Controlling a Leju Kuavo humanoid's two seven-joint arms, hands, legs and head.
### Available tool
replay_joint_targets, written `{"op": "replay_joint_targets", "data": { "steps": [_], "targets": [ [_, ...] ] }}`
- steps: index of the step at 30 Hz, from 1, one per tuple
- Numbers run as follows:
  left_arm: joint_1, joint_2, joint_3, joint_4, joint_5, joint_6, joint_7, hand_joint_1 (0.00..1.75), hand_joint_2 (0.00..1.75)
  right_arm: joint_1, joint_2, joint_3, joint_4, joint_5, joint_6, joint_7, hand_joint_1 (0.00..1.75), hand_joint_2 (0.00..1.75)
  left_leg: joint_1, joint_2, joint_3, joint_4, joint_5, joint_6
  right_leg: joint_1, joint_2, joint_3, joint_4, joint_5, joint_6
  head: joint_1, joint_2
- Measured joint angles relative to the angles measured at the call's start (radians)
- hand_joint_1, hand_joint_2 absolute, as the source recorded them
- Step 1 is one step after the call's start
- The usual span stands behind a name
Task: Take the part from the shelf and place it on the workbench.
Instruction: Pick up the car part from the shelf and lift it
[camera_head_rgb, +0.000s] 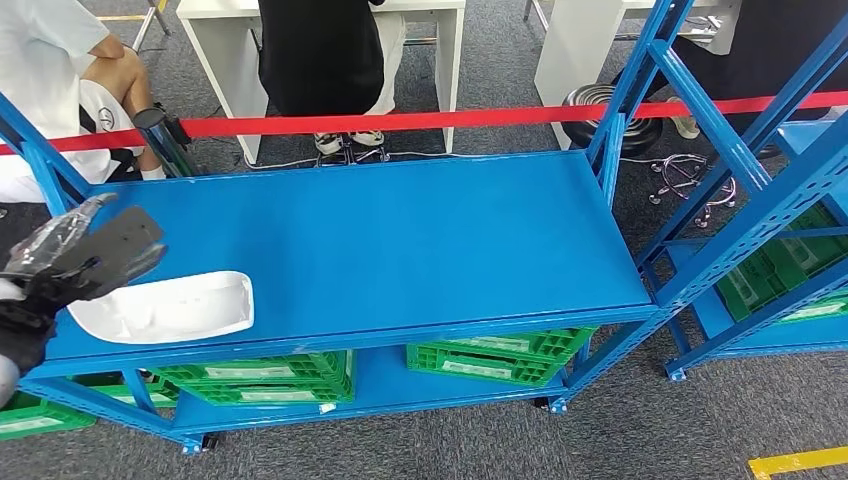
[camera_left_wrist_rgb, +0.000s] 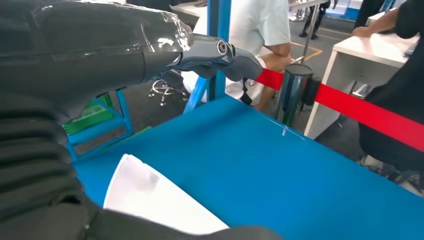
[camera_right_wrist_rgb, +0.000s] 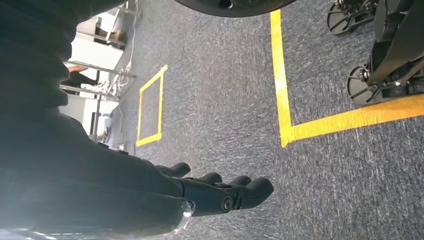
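I see the white, smooth, shell-shaped plastic part (camera_head_rgb: 165, 307) lying flat on the blue metal top of the shelf unit (camera_head_rgb: 400, 240), at its near left corner, with its near edge close to the shelf's front lip. My left hand (camera_head_rgb: 75, 255) hangs just above and to the left of the part; in the head view its dark fingers (camera_head_rgb: 125, 235) are stretched out flat and a little apart, with nothing between them, and I cannot tell whether they touch the part. In the left wrist view the part (camera_left_wrist_rgb: 155, 200) lies under the hand, and the thick grey thumb (camera_left_wrist_rgb: 220, 55) points out over the blue surface.

My right hand (camera_right_wrist_rgb: 200, 192) hangs at my side over grey carpet (camera_right_wrist_rgb: 225, 100) marked with yellow tape lines (camera_right_wrist_rgb: 280, 75); its fingers (camera_right_wrist_rgb: 250, 190) lie side by side, slightly curled, holding nothing.

Beyond the shelf runs a red barrier tape (camera_head_rgb: 420, 121), and people sit by white tables (camera_head_rgb: 440, 40) behind it. Green plastic crates (camera_head_rgb: 495, 355) sit on the lower shelf.
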Motion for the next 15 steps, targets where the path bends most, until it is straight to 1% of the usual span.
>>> {"op": "replay_joint_targets", "data": {
  "steps": [4,8,15],
  "targets": [
    [0.029,0.001,0.028,-0.017,0.008,-0.031,0.000,0.00,0.00,0.000,0.000,0.000,0.000,-0.012,-0.002,0.004,0.00,1.75,0.000,0.000,0.000,0.000,0.000,0.000,0.000,0.000,0.000,0.000,0.000,0.000,0.000,0.000],
    [0.073,0.000,0.037,-0.036,0.032,-0.049,0.000,0.00,0.00,0.000,0.000,0.000,0.000,-0.026,-0.004,0.006,0.00,1.75,0.000,-0.001,0.000,0.000,0.000,0.000,0.000,0.000,0.000,0.000,0.000,0.000,0.000,0.000],
    [0.128,-0.003,0.028,-0.072,0.143,-0.031,0.000,0.00,0.00,0.000,-0.001,-0.002,0.000,-0.045,-0.009,0.008,0.00,1.75,0.000,-0.004,0.000,0.000,0.000,0.000,0.000,0.000,0.000,-0.001,0.000,0.000,0.000,0.000]
  ]
}}
